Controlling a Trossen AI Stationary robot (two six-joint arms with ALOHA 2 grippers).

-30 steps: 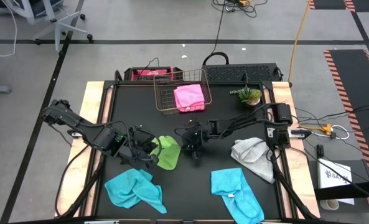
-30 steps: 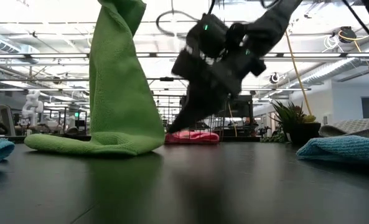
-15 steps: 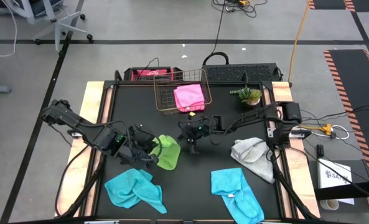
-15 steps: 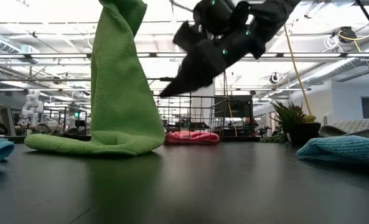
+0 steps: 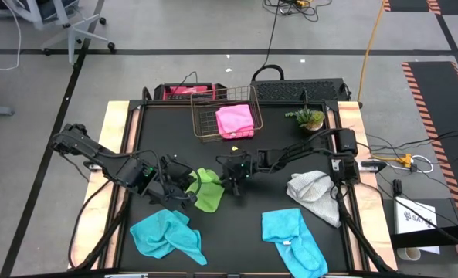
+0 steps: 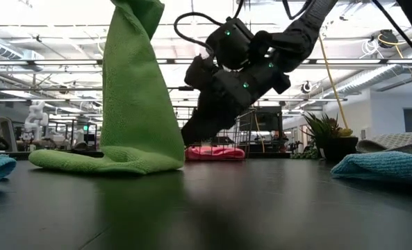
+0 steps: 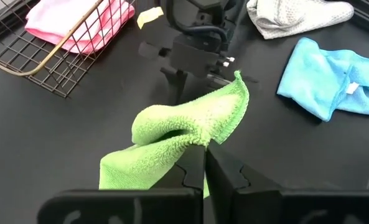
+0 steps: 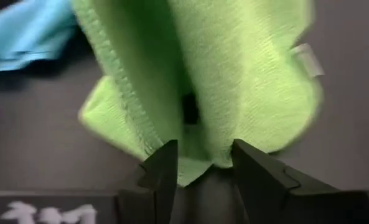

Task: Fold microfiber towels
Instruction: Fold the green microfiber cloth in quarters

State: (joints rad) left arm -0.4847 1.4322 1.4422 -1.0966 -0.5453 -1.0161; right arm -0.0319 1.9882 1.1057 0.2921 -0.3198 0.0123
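A lime green towel stands pulled up near the table's middle, with its lower part lying on the black tabletop. My left gripper is shut on its raised edge, coming in from the table's left. My right gripper is open and slants down at the towel's right side. Its two fingers stand on either side of a low hemmed edge of the green towel. My left gripper pinches the green towel's hemmed edge between its two shut fingers, slanting down from the table's left. The towel hangs below the hold with its lower end bunched on the table. Whether my right gripper's fingers touch the cloth between them, I cannot tell.
A pink towel lies in the copper wire basket at the far middle. A grey towel lies at the right. Two turquoise towels lie near the front edge. A small potted plant stands far right.
My right gripper has risen, then come down again, and has ended closer to the green towel, toward the table's left. My left gripper and the raised towel have kept still.
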